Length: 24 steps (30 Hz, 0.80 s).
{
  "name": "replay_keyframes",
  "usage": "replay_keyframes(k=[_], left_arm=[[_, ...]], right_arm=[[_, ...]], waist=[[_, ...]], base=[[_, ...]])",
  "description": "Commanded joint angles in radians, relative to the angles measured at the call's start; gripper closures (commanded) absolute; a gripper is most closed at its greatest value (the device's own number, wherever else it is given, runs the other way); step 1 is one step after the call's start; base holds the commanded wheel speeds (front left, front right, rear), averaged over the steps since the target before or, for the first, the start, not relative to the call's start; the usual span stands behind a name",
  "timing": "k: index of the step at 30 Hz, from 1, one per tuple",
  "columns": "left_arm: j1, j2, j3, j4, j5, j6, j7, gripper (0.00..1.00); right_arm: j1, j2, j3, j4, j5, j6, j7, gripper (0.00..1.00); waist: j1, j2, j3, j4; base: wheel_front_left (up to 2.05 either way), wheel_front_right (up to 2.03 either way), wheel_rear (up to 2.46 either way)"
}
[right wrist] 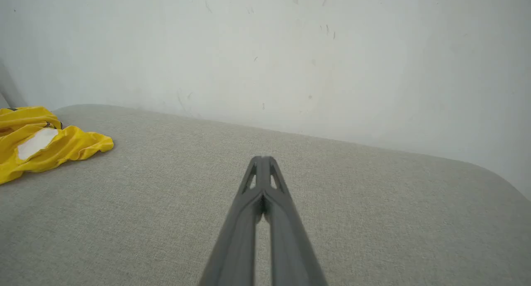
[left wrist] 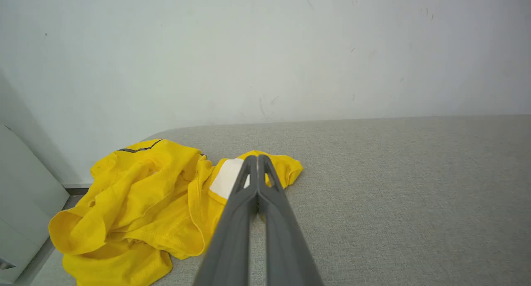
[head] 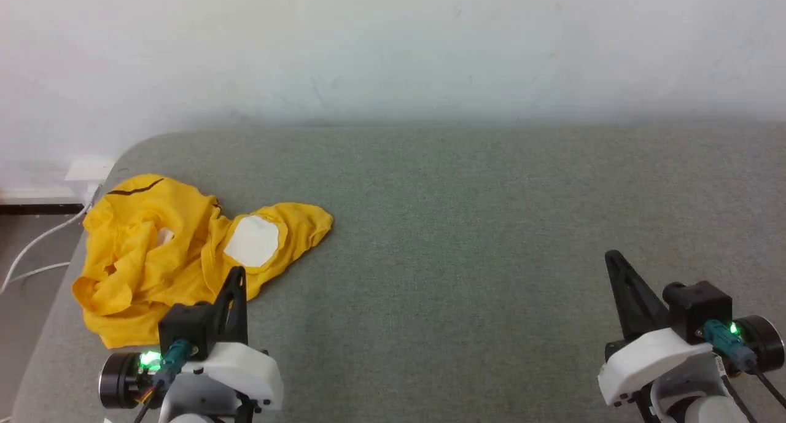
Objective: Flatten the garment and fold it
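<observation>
- Left gripper [head: 238,274] sits at the near left, its two dark fingers pressed together on nothing. Its tips reach the near edge of the shirt, but they hang clear above the cloth.
- Right gripper [head: 611,257] is likewise closed and empty, well apart from the shirt, over bare grey surface [head: 460,226].
- Yellow shirt [head: 153,251] lies crumpled by the surface's left edge, near the rounded far-left corner. A white patch [head: 253,240] and a black line [head: 135,190] face up.
- Head view adds white cables [head: 37,245] on the floor beyond the left edge. The right wrist view adds the surface's rounded far-right corner.
- Wall [head: 393,42] runs along the far edge, and the surface's middle and right lie open.
</observation>
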Motion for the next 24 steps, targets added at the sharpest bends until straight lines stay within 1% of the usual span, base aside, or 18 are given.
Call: replay_keyframes(k=[1, 6, 7, 24], left_arm=[[-0.013, -0.002, 0.004, -0.004, 0.007, -0.008, 0.0, 1.0], [-0.013, -0.002, 0.004, -0.004, 0.007, -0.008, 0.0, 1.0], [0.0, 0.0, 0.0, 0.0, 0.0, 0.0, 0.0, 0.0], [-0.014, 0.0, -0.007, 0.012, -0.052, -0.003, -0.033, 0.0]], right_arm=[[-0.015, 0.003, 0.0, 0.001, -0.008, -0.002, 0.001, 1.0], [-0.015, 0.003, 0.0, 0.001, -0.008, -0.002, 0.001, 1.0], [0.0, 0.0, 0.0, 0.0, 0.0, 0.0, 0.0, 0.0], [0.0, 0.0, -0.012, 0.011, 0.028, 0.0, -0.033, 0.0]], waist=[[0.0, -0.0001, 0.0, 0.0], [0.0, -0.0001, 0.0, 0.0], [0.0, -0.0001, 0.0, 0.0], [0.0, -0.0001, 0.001, 0.008]], base=[[0.0, 0.0, 0.0], [0.0, 0.0, 0.0], [0.0, 0.0, 0.0], [0.0, 0.0, 0.0]])
